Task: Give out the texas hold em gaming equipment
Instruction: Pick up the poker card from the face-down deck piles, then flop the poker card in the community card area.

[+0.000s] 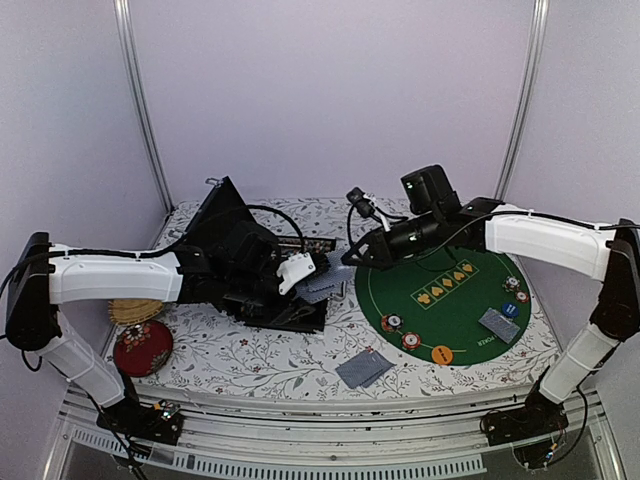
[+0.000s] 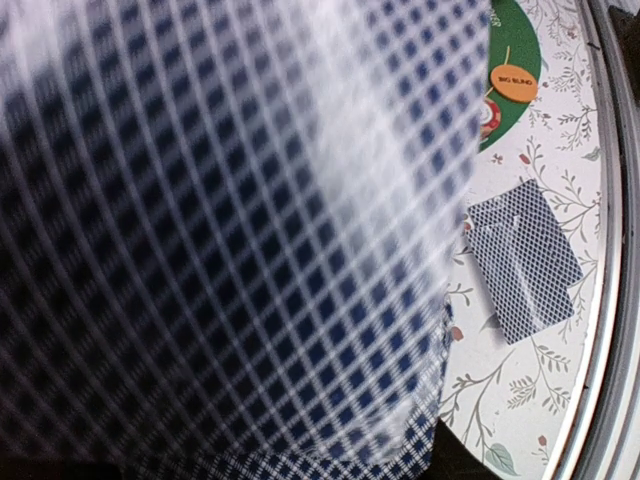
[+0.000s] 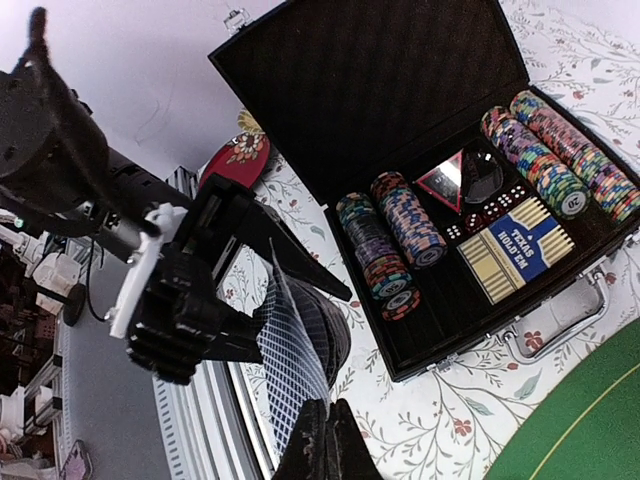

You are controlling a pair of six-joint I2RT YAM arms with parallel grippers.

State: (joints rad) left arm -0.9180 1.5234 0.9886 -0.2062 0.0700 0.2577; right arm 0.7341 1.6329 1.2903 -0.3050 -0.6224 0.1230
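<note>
The right gripper (image 3: pixel 325 445) is seen at the bottom of its own view with its fingers pressed together on the lower edge of a card (image 3: pixel 285 400). It cannot be told whether only one card is caught. That card belongs to the deck (image 3: pixel 300 340), which stands on edge directly ahead of the fingers, its long axis running up and away from them. The deck is pinched about halfway open in the left gripper (image 1: pixel 312 278), which is reached in from the left, so the two grippers are met tip to tip between the case (image 3: pixel 400 90) and the mat (image 1: pixel 450 300).

The coming move is judged to be a pull of the card off the deck. Free space and the mat lie to the right, behind the right gripper, and the right arm is the nearer one to every place on the mat. The pull is best taken along the card's face, since a sideways drag could carry neighbouring cards with it.

Farther out, one dealt card (image 1: pixel 498 324) is laid on the mat's right side, and two more cards (image 1: pixel 363 368) are laid on the cloth just off its near edge. Chips (image 1: pixel 391 322) and an orange disc (image 1: pixel 441 353) are set along the mat's near rim. More chips are stacked in the case.
</note>
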